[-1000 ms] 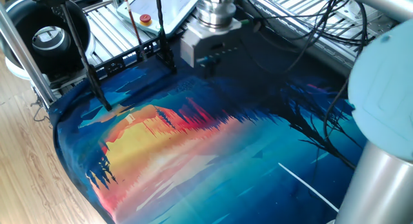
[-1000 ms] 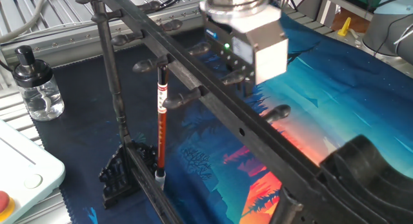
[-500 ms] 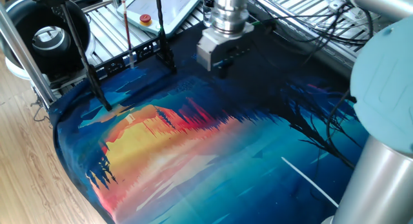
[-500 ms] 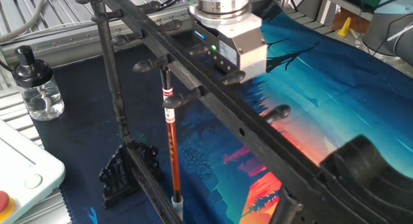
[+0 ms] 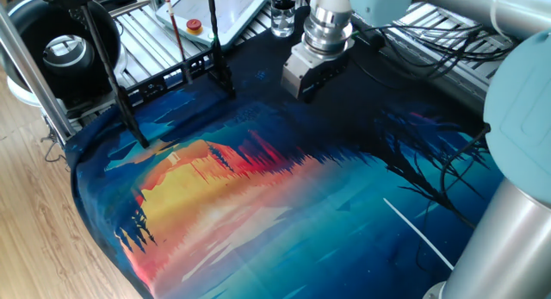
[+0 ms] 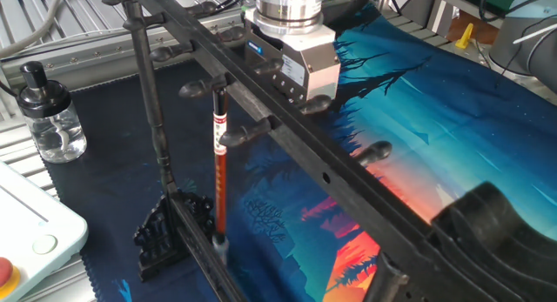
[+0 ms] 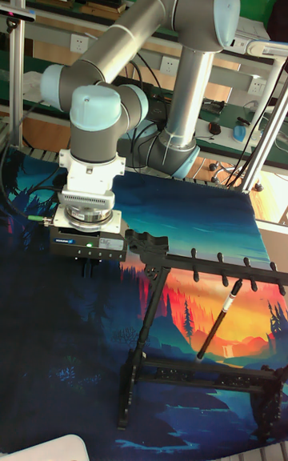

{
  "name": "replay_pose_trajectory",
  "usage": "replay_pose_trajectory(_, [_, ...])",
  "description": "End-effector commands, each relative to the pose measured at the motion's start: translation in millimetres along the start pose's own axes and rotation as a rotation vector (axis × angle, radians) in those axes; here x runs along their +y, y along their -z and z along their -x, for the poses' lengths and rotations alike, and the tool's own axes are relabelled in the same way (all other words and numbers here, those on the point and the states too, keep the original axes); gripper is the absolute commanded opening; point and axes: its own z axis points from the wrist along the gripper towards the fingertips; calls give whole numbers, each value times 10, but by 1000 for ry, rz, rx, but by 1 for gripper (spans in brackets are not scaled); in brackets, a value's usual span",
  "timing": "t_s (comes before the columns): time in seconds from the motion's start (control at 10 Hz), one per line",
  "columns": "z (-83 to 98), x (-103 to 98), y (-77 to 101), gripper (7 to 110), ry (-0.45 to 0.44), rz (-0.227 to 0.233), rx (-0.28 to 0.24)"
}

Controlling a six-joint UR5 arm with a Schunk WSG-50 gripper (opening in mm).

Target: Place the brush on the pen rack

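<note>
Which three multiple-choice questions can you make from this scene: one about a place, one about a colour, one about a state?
1. Where is the brush?
A. Flat on the mat
B. On the pen rack, under its top bar
C. In the bottle

2. What colour is the cap of the clear bottle?
A. Black
B. Red
C. Yellow

3. How is the gripper placed to the brush?
A. Clamped on it
B. Pressing it onto the mat
C. Apart from it

Key: 1 B, the brush stands between the rack's bars; 2 A, the cap is black; 3 C, open space separates them.
</note>
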Motion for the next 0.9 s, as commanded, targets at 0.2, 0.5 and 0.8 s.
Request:
replay_pose_trajectory(0.2, [65, 147, -86, 7, 15, 57, -20])
replay_pose_trajectory(0.5, [52, 145, -127, 7, -38, 46, -22])
replay_pose_trajectory(0.8, [66, 185, -150, 7, -57, 59, -32])
